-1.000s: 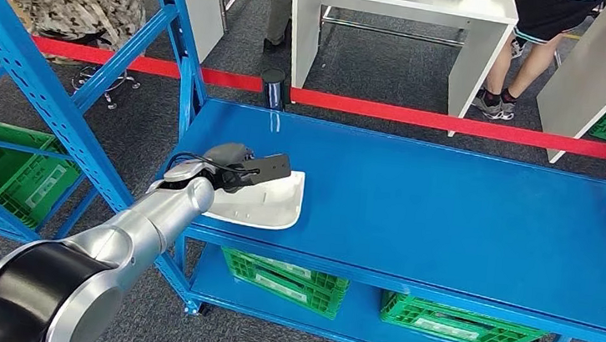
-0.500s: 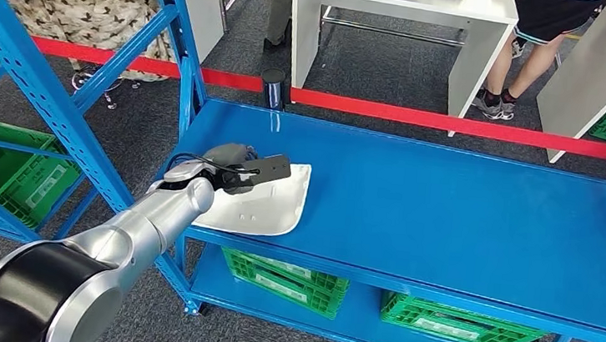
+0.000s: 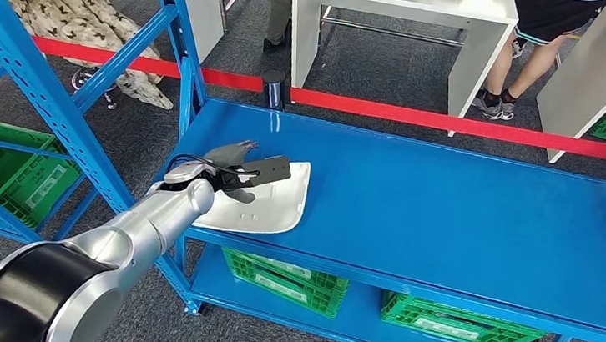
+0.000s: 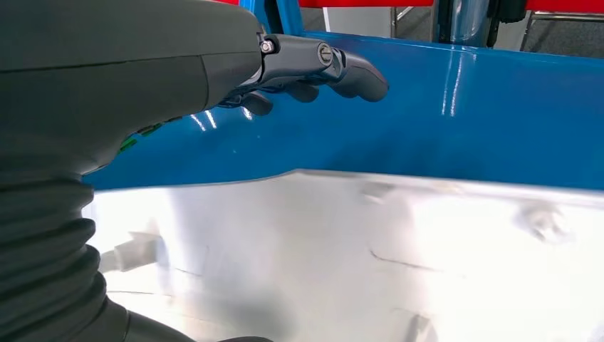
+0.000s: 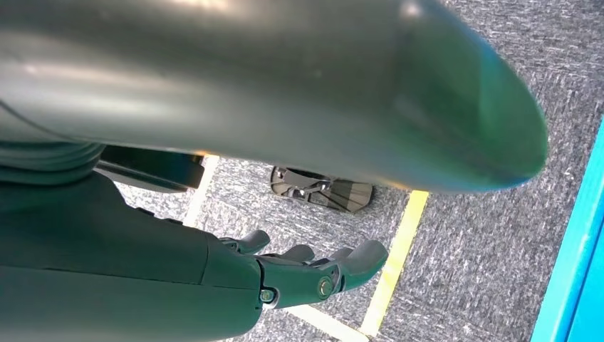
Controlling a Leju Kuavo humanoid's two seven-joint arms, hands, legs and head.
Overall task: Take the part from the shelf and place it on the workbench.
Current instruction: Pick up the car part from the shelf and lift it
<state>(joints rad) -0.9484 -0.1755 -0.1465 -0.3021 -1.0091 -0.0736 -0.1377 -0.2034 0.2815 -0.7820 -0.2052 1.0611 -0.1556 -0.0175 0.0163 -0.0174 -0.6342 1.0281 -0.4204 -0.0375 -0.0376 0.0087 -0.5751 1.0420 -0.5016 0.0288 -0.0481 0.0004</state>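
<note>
My left hand (image 3: 229,164) sits left of centre in the head view, over the near-left end of the blue workbench (image 3: 463,212). Its fingers are spread apart and hold nothing; in the left wrist view the fingers (image 4: 335,68) stand clear above the blue surface, the thumb over the white part. My right hand (image 5: 306,274) hangs over grey carpet and a yellow floor line, fingers loosely apart and empty.

Directly under and just right of the left hand lies the white moulded part (image 3: 267,205), a shallow, curved plastic shell resting flat on the workbench close to its front-left edge. I cannot tell whether the wrist touches its left edge. In the wrist view its pale surface (image 4: 370,263) shows small raised bosses and a fine seam.

I judge it light and fairly stiff, a thin-walled moulding that may flex a little if squeezed hard. The glossy skin looks slippery, so a pinch over the rim should hold better than a flat press on the face. It sits near the table edge, so a nudge could slide it off.

Beyond the workbench run a red barrier tape (image 3: 455,121), white tables (image 3: 407,13), and people standing. Green crates (image 3: 289,280) sit on the lower shelf.
</note>
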